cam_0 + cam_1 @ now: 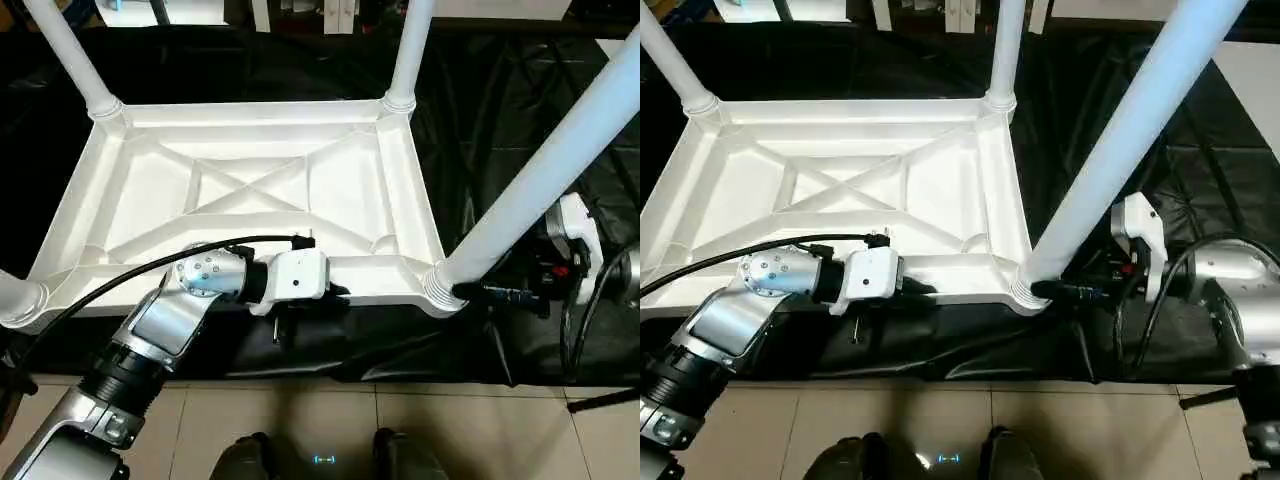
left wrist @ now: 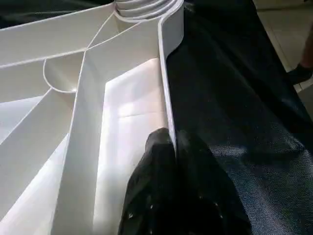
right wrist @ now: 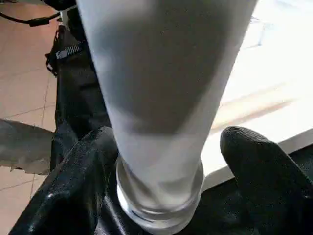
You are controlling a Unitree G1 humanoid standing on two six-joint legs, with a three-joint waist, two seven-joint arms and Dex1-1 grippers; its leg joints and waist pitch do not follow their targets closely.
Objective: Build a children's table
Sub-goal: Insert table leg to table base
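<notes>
The children's table lies upside down, its white X-ribbed tabletop [image 1: 260,112] facing up with a tube leg standing in each corner socket. The near right leg [image 1: 545,170] leans toward the camera. My left gripper [image 2: 171,139] is shut on the tabletop's thin near rim, one black finger on each side of the wall. My right gripper [image 3: 166,137] is open around the base of the near right leg just above its socket [image 1: 440,290]. One of its fingers [image 3: 88,166] lies against the tube; the other stands apart from it.
The black-draped work table [image 1: 500,120] carries the tabletop; its front edge runs beneath my forearms, with tiled floor [image 1: 450,430] and my feet [image 1: 250,455] below. A black cable [image 1: 130,275] arcs over my left wrist. Other legs rise at the far left [image 1: 70,50], far right [image 1: 412,50] and near left [image 1: 15,295].
</notes>
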